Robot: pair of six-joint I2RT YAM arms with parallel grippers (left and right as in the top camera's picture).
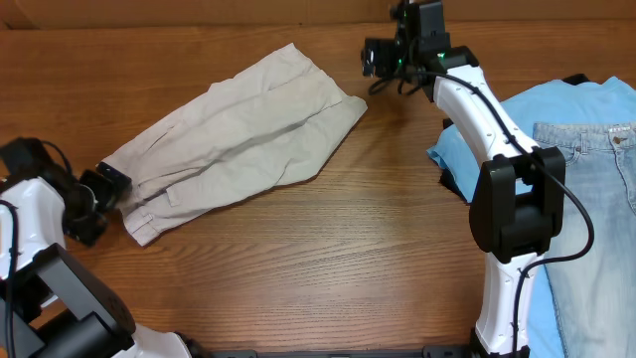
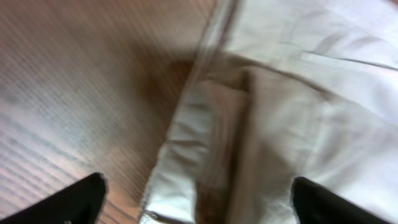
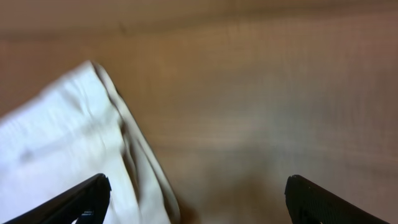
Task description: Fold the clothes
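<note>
The pale beige shorts (image 1: 238, 139) lie on the wooden table, folded lengthwise, waistband at the lower left and leg hems at the upper right. My left gripper (image 1: 104, 189) is open at the waistband end, its fingers spread over the waistband (image 2: 205, 143). My right gripper (image 1: 373, 60) is open just beyond the leg-hem corner; the hem edge (image 3: 74, 149) lies by its left finger, with bare table between the fingers. Neither gripper holds anything.
A light blue T-shirt (image 1: 556, 109) and pale blue denim jeans (image 1: 596, 219) lie at the right edge of the table (image 1: 328, 259), under and beside my right arm.
</note>
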